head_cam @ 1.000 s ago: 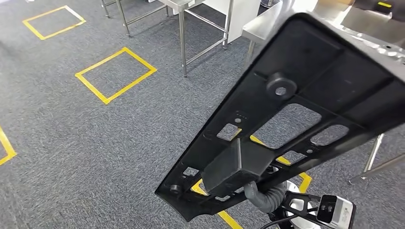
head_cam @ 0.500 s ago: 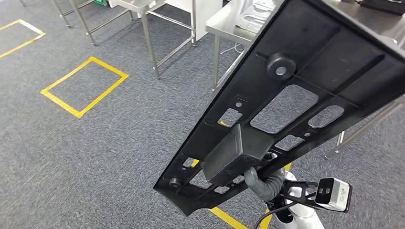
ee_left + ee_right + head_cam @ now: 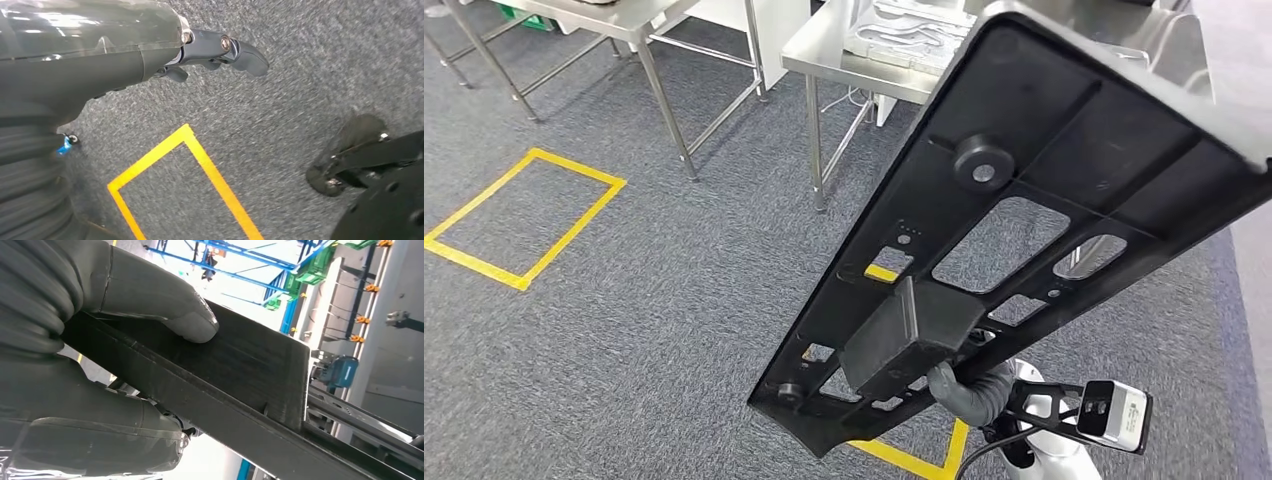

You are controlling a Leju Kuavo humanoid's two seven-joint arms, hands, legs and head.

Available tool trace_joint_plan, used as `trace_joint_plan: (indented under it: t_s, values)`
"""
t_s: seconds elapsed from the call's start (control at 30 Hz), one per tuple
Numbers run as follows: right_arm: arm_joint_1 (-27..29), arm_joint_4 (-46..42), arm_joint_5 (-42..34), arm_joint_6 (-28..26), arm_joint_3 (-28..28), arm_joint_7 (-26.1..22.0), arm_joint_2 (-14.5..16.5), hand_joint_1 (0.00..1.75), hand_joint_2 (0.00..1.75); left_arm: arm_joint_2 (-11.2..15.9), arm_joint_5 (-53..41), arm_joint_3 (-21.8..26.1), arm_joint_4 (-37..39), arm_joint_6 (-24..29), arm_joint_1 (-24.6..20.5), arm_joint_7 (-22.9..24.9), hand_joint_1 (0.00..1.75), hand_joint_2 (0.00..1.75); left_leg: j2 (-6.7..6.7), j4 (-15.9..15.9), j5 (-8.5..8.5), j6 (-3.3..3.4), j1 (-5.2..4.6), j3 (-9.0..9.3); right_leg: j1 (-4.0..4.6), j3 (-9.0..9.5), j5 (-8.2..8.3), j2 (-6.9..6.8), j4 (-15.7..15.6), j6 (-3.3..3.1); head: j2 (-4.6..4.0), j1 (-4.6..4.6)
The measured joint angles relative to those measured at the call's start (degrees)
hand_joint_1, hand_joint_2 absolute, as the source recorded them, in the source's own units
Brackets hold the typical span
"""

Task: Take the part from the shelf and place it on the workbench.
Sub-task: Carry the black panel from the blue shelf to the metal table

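Right hand [image 3: 969, 385] grips the black part [image 3: 1024, 220] by its boxy block, thumb [image 3: 150, 295] pressed on top, carrying it tilted at about four o'clock in the head view; the left hand [image 3: 220, 47] hangs released over the carpet, holding nothing. Over the last second the whole floor scene has slid leftward, so the robot is turning, and the steel table [image 3: 844, 50] now sits at twelve o'clock behind the part, which I judge brings placement close.
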Motion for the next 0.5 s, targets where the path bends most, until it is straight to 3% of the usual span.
trace_joint_plan:
  t_s: [0.07,0.13,0.2,0.23,0.27,0.33,0.4,0.47,0.5]
  values:
    - [-0.4,0.09,0.07,0.0,0.01,0.22,-0.03,1.75,1.75,-0.2,-0.01,0.0,-0.01,-0.08,-0.19,-0.13,0.0,1.75,1.27,-0.35,0.22,0.72,0.03,0.1,0.11,-1.46,-1.94,-2.69,3.04,0.51,0.0,0.0]
    - [-0.91,0.25,0.06,-0.02,0.01,0.52,-0.04,1.75,1.75,-0.23,0.0,0.01,-0.02,-0.13,-0.21,-0.23,0.0,1.75,2.6,-0.39,0.19,1.15,-0.16,0.11,0.13,-4.7,-5.42,-5.71,9.86,0.84,0.0,0.0]
    - [-1.09,0.46,0.02,-0.04,0.01,0.72,-0.05,1.75,1.75,-0.29,-0.01,0.0,-0.01,-0.16,-0.08,-0.26,0.0,1.75,4.1,-0.37,0.07,1.29,-0.29,0.13,0.03,-7.09,-6.84,-6.55,14.85,0.98,0.0,0.0]
    - [-1.09,0.56,-0.06,-0.04,0.01,0.78,-0.11,1.75,1.75,-0.32,-0.01,-0.01,-0.01,-0.14,-0.07,-0.27,0.0,1.75,4.83,-0.36,-0.01,1.29,-0.33,0.18,-0.02,-6.86,-6.02,-6.81,14.48,0.96,0.0,0.0]
    - [-1.09,0.63,-0.17,-0.04,0.01,0.79,-0.19,1.75,1.75,-0.34,-0.01,-0.01,-0.01,-0.08,-0.11,-0.27,0.0,1.75,5.51,-0.35,-0.09,1.23,-0.36,0.28,-0.03,-5.52,-4.39,-7.25,12.03,0.83,0.0,0.0]
    - [-1.21,0.68,-0.54,-0.04,0.01,0.82,-0.43,1.75,1.75,-0.37,0.0,-0.01,-0.01,0.1,-0.28,-0.27,0.0,1.75,6.69,-0.3,-0.34,0.91,-0.57,0.61,0.39,-1.37,-1.25,-9.83,4.35,0.23,0.0,0.0]
    - [-1.45,0.67,-0.96,-0.04,0.01,0.88,-0.6,1.75,1.75,-0.35,0.0,0.0,-0.01,0.27,-0.4,-0.27,0.0,1.75,7.81,-0.27,-0.62,0.37,-0.87,0.9,0.94,0.76,-0.27,-11.56,-0.01,-0.49,0.0,0.0]
    - [-1.58,0.66,-1.23,-0.05,0.0,1.05,-0.73,1.75,1.75,-0.33,-0.02,0.01,-0.01,0.36,-0.54,-0.27,0.0,1.75,9.09,-0.42,-0.79,-0.22,-1.02,1.23,1.04,0.68,-0.24,-10.46,-0.47,-1.03,0.0,0.0]
    - [-1.6,0.62,-1.31,-0.1,0.0,1.29,-0.78,1.75,1.75,-0.32,-0.02,0.01,-0.02,0.43,-0.64,-0.26,0.0,1.75,9.11,-0.3,-1.02,-0.55,-0.94,1.38,0.9,0.74,-0.08,-9.78,-0.67,-1.31,0.0,0.0]
